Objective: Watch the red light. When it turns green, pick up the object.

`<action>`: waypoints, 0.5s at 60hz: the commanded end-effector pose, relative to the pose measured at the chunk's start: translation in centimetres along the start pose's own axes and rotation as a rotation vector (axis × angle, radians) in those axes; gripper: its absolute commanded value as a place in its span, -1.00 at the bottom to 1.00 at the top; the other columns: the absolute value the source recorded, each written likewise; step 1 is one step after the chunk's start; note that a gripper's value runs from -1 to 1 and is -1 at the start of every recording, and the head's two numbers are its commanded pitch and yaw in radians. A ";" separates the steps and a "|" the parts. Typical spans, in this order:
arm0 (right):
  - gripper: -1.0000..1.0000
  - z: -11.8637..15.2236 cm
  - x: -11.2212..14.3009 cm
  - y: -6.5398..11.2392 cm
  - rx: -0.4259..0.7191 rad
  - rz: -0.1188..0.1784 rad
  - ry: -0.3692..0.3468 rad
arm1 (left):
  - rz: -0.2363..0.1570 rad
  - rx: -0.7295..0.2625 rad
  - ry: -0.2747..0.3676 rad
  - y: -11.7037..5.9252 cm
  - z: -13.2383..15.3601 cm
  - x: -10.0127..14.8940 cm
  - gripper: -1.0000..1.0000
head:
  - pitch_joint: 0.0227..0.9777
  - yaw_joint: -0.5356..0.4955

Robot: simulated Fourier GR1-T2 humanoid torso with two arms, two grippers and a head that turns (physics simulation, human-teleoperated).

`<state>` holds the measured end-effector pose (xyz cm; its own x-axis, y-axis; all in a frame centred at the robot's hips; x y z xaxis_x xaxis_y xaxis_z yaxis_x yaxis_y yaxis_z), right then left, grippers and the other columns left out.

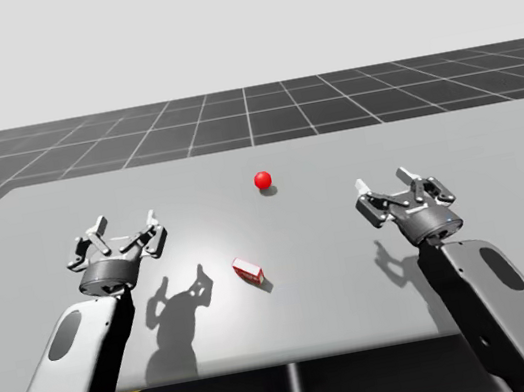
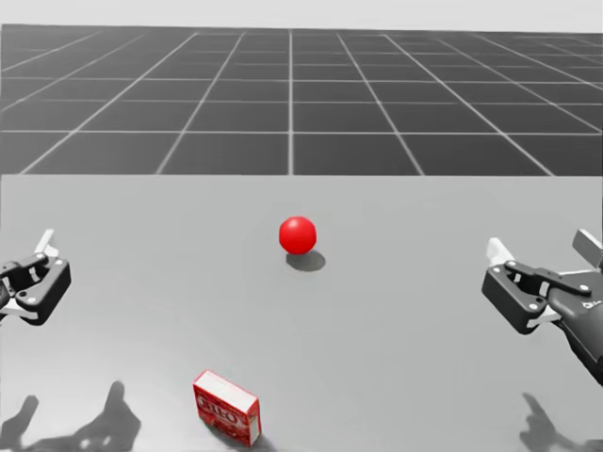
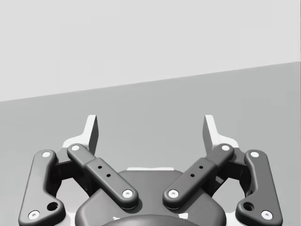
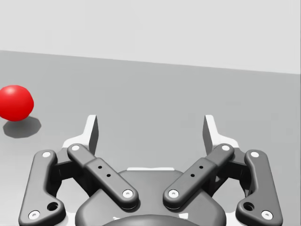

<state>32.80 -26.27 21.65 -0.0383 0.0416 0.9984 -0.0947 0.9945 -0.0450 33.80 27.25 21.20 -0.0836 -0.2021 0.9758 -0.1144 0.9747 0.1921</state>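
While left end effector (image 1: pixel 126 225) gapes wide — right end effector (image 1: pixel 383 181) matches.

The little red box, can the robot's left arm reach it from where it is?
Probably yes. The left gripper is open, and nothing stands between it and the red box on the table. The light is red, though.

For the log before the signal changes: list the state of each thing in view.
light: red, not green.
red box: resting on the table, apart from both grippers.
left gripper: open, holding nothing.
right gripper: open, holding nothing.
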 end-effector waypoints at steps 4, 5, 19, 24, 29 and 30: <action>-1.00 0.0 0.0 0.0 0.002 0.008 0.000 | -0.003 -0.006 -0.001 -0.1 0.0 0.0 -1.00 | 0.18 -0.01; -1.00 0.0 -0.1 0.0 0.002 0.008 0.000 | -0.002 -0.006 -0.001 -0.1 0.0 0.0 -1.00 | 0.18 -0.01; -1.00 0.0 -0.1 0.0 0.002 0.011 -0.001 | -0.001 -0.006 -0.003 -0.2 0.0 0.0 -1.00 | 0.16 -0.01; -1.00 0.0 -0.1 0.0 0.002 0.011 -0.001 | -0.001 -0.006 -0.003 -0.2 0.0 0.0 -1.00 | 0.16 -0.01; -1.00 0.0 -0.1 0.0 0.004 0.012 0.000 | -0.001 -0.007 -0.003 -0.2 0.1 0.0 -1.00 | 0.16 -0.01; -1.00 0.0 -0.1 0.0 0.004 0.012 0.000 | -0.001 -0.007 -0.003 -0.2 0.1 0.0 -1.00 | 0.16 -0.01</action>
<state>32.80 -26.25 21.60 -0.0395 0.0522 0.9979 -0.0968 0.9937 -0.0558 33.75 27.08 21.19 -0.0862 -0.2033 0.9753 -0.1085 0.9750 0.1937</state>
